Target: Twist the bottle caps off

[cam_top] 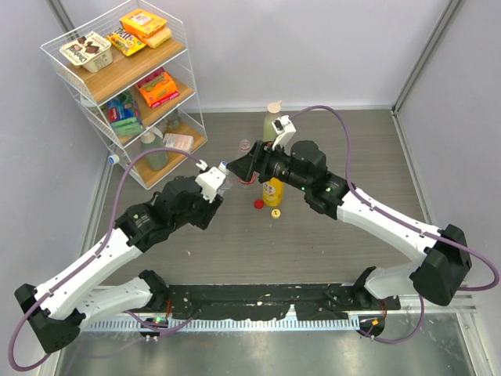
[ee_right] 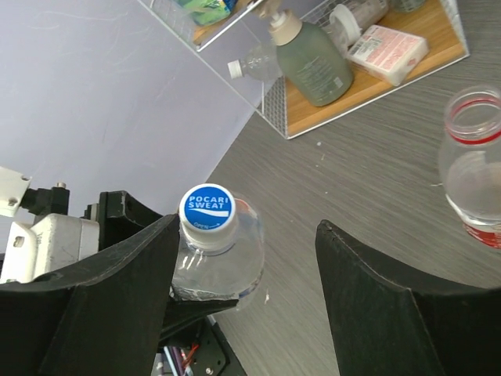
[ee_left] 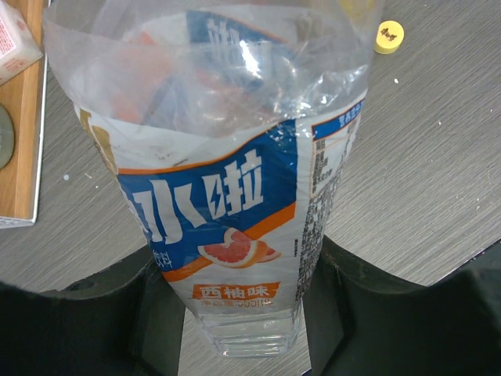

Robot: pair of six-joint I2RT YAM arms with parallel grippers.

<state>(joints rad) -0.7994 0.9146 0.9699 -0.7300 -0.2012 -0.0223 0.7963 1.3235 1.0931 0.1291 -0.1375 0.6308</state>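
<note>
Clear plastic fills my left wrist view: the clear bottle (ee_left: pixel 235 196), with its blue, white and orange label, stands upright between the black fingers of my left gripper (ee_left: pixel 243 321). Those fingers are closed against its sides low down, so that hand has it firmly clamped. On top of this bottle sits the blue-and-white cap (ee_right: pixel 207 211), screwed on and printed with a brand name. My right gripper (ee_right: pixel 249 227) is around it from the other side. Its jaws stand well apart, much wider than the cap. One finger is right up against the cap's edge, though I cannot tell whether it touches, and the other is clear of it, so this hand has hold of nothing. From above, my two wrists meet near the middle of the grey table (cam_top: pixel 352 157). The red cap (cam_top: pixel 258 204) and the yellow cap (cam_top: pixel 275 213) lie loose on the table near each other, both just beside the foot of the yellow bottle (cam_top: pixel 272 192). An uncapped bottle (ee_right: pixel 470 157) with a red ring at its neck stands off to one side of my right fingers. A pale green bottle (cam_top: pixel 271 124) with a beige top stands further back. The wire rack (cam_top: pixel 125 72) of snacks is in the far left corner.
</note>
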